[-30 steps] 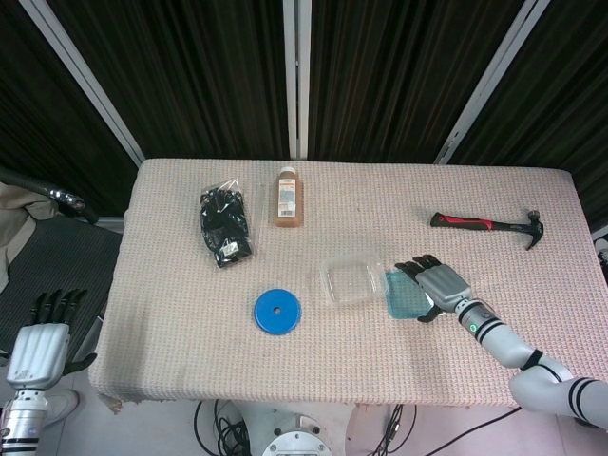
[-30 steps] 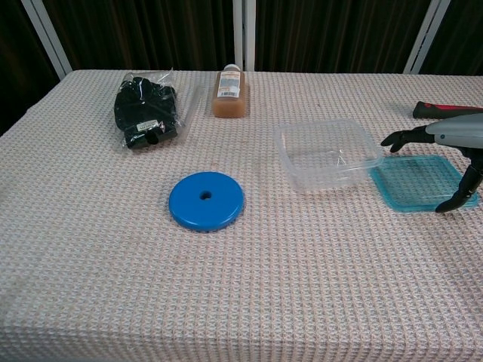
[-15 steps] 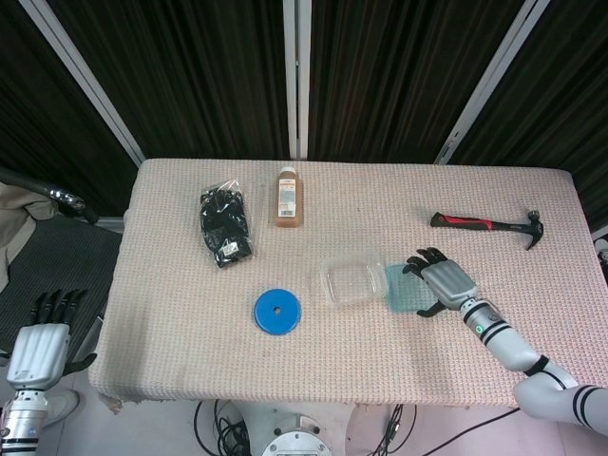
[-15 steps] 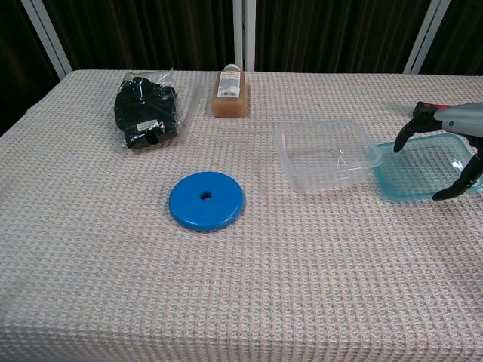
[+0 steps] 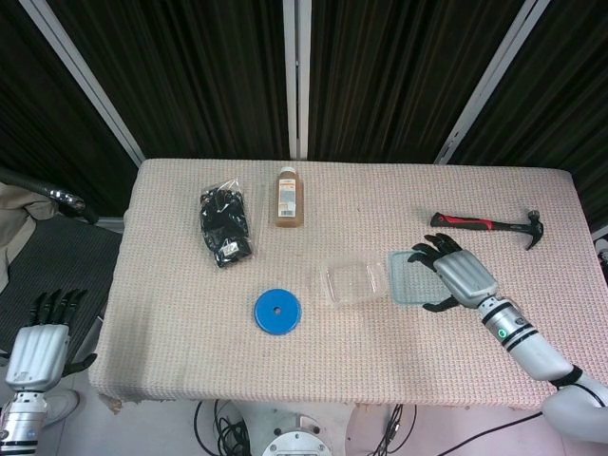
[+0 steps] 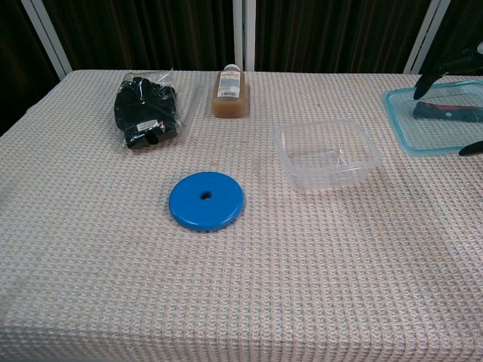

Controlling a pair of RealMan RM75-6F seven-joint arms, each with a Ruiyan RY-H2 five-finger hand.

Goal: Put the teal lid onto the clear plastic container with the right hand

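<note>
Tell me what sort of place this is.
Probably a robot test or data-collection station, not a home: a cloth-covered table before dark curtains, with unrelated items laid out, such as a hammer, a blue disc and a clear plastic container.

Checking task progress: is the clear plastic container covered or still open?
Still open. The clear plastic container has no lid on it; the teal lid is held up by the right hand, off to its side.

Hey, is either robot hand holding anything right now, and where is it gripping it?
The right hand holds the teal lid, lifted off the table, gripping it across, fingers at its far edge and thumb at its near edge. The left hand hangs beside the table holding nothing.
</note>
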